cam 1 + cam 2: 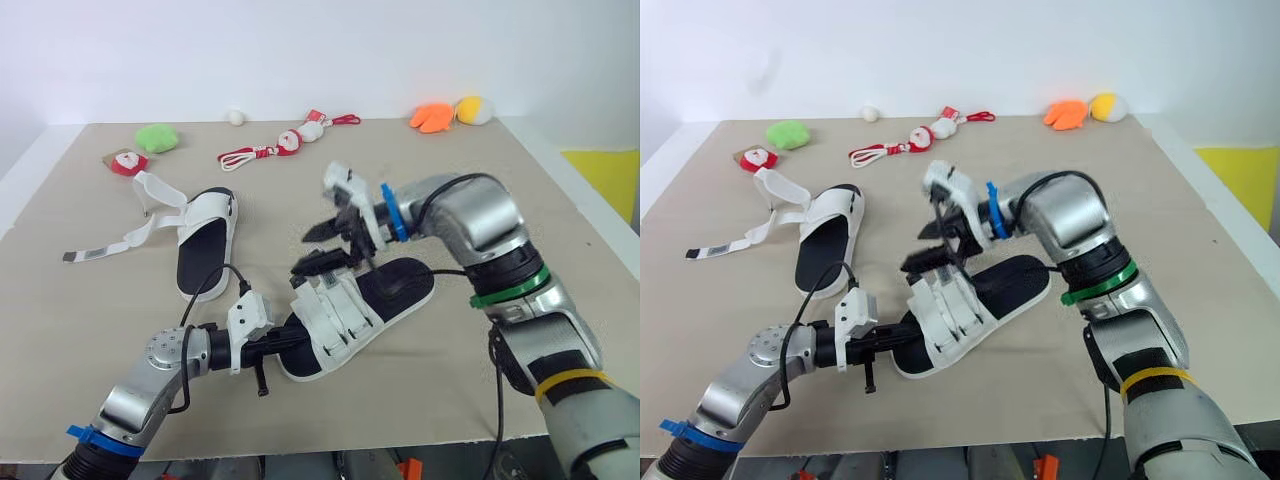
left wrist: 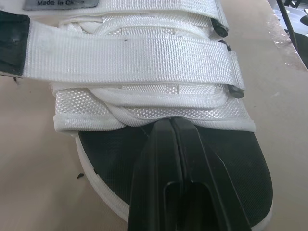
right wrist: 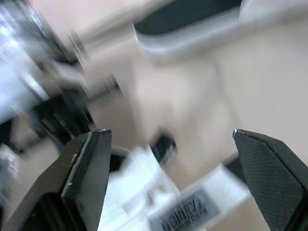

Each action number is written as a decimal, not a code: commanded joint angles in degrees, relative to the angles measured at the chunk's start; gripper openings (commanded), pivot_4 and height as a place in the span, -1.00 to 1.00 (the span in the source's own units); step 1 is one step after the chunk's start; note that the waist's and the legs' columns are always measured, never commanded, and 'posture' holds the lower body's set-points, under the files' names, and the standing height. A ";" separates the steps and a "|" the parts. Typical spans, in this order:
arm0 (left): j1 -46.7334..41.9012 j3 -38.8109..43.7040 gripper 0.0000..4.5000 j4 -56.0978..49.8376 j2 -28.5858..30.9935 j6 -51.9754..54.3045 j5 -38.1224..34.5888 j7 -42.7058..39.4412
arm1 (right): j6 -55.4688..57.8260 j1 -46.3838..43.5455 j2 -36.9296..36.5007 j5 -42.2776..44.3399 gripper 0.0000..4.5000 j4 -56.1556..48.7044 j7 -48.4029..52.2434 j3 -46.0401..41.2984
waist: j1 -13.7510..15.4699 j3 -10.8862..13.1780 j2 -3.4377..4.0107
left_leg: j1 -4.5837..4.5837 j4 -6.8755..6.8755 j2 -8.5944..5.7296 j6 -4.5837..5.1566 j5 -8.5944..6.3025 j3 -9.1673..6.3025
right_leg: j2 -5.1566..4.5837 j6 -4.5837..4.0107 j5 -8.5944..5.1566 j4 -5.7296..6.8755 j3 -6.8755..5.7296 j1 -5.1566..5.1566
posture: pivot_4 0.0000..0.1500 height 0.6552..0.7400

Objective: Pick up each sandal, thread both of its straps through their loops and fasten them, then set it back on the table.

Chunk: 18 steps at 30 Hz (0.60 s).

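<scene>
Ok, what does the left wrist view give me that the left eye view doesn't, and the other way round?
Left wrist view: detail of the near sandal, its two straps lying flat across the mesh upper, a grey label, and the left gripper shut, tips at the upper's edge over the footbed. Left eye view: the right gripper open above it, the second sandal with loose straps, and toys along the table's far edge. Both: the near sandal and left gripper.
</scene>
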 commanded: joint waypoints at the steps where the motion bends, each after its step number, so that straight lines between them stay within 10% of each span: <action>1: 1.04 -1.29 -1.00 2.36 0.41 1.25 1.21 0.09 | 7.07 -2.73 -2.38 6.32 0.98 1.73 2.45 -7.38 | 0.06 0.00 0.00 | -0.01 0.00 -0.01 0.00 0.00 0.00 | -0.01 0.00 0.00 -0.01 0.00 0.00 | 1.00 1.00; 8: 0.81 -0.86 -1.00 2.61 0.28 -0.11 1.47 0.30 | 15.33 -2.54 -16.94 9.22 0.98 6.64 16.09 2.14 | 0.10 0.00 0.08 | -0.04 0.01 -0.07 0.14 -0.09 0.04 | -0.08 -0.22 -0.19 -0.06 0.00 -0.01 | 1.00 1.00; 18: 0.54 0.99 -1.00 1.13 -0.18 -3.20 0.96 0.97 | 22.69 4.59 -12.02 9.35 0.98 7.77 8.22 4.63 | -0.10 0.01 0.13 | -0.10 0.07 -0.06 0.24 -0.15 0.08 | -0.06 0.04 -0.04 -0.06 0.02 -0.07 | 1.00 1.00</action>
